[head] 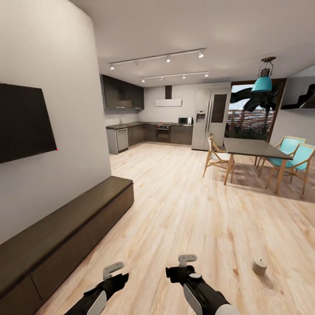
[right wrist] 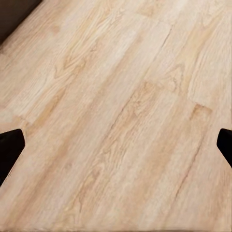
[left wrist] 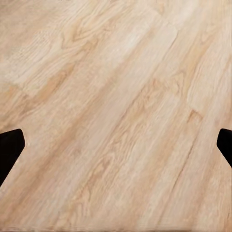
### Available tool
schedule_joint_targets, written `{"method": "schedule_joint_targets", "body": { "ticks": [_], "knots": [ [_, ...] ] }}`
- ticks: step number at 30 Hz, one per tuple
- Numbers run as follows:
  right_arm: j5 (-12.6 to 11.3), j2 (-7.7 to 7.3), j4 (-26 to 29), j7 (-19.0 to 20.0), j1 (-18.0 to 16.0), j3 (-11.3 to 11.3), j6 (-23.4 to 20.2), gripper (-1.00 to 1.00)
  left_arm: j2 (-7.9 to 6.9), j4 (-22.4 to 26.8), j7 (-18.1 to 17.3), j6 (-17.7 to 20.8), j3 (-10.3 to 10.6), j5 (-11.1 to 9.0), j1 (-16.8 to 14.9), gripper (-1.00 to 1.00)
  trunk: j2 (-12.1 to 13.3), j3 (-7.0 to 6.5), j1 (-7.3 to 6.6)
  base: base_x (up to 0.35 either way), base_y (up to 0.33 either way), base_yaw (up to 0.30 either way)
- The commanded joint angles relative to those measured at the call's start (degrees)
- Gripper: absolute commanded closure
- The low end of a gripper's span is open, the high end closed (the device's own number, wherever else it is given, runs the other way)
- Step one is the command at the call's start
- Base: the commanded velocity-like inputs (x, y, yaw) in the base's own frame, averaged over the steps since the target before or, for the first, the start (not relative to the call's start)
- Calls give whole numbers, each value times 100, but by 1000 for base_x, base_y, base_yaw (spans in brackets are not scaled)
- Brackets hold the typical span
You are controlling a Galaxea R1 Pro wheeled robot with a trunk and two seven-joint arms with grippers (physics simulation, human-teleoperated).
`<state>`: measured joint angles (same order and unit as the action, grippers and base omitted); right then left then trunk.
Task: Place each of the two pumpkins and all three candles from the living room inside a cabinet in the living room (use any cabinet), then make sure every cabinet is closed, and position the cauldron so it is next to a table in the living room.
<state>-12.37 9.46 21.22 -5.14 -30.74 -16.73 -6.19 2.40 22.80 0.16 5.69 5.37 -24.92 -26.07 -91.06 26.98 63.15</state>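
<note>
The long, low dark-brown cabinet (head: 65,236) runs along the left wall under a black TV, and its front panels look shut. One small cream candle (head: 259,266) stands on the wood floor to the right of my arms. My left gripper (head: 114,273) and right gripper (head: 186,264) hang low over bare floor, both open and holding nothing. In the left wrist view the left gripper (left wrist: 116,145) has only floorboards between its dark fingertips (left wrist: 9,145). The right gripper (right wrist: 116,145) looks down on the same boards. The pumpkins and the cauldron are out of view.
A dark-topped dining table (head: 253,148) with wooden and teal chairs (head: 297,159) stands at the right rear. Behind it are a kitchen counter (head: 148,131), a fridge (head: 210,118) and a glass door. Wide wood floor (head: 183,205) lies between cabinet and table.
</note>
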Motion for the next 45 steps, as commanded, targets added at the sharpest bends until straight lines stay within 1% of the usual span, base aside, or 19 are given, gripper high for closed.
{"method": "schedule_joint_targets", "body": {
  "ticks": [1,6,22,37,45],
  "knots": [
    [-53,-5,14,-49,-2,-49,-31,-100,-3,5,2,20,24,-39,-3,-100,-4,0,-3,-259,189,232],
    [-49,-5,14,-49,-2,-50,-31,-100,-6,5,2,20,26,-37,-3,-100,-4,-30,-3,-221,162,232],
    [-21,-5,-14,-49,-2,-50,-31,-100,-4,5,2,12,34,-22,-3,-100,-4,-83,-3,-30,13,181],
    [6,-5,-20,-49,0,-50,-31,-100,-5,5,2,11,35,-21,-3,-100,-4,-122,-3,-276,0,252],
    [6,-5,-21,-49,-2,-50,-31,-100,-3,5,2,11,35,-21,-3,-100,-4,-144,-3,-42,-2,253]
  ]
}}
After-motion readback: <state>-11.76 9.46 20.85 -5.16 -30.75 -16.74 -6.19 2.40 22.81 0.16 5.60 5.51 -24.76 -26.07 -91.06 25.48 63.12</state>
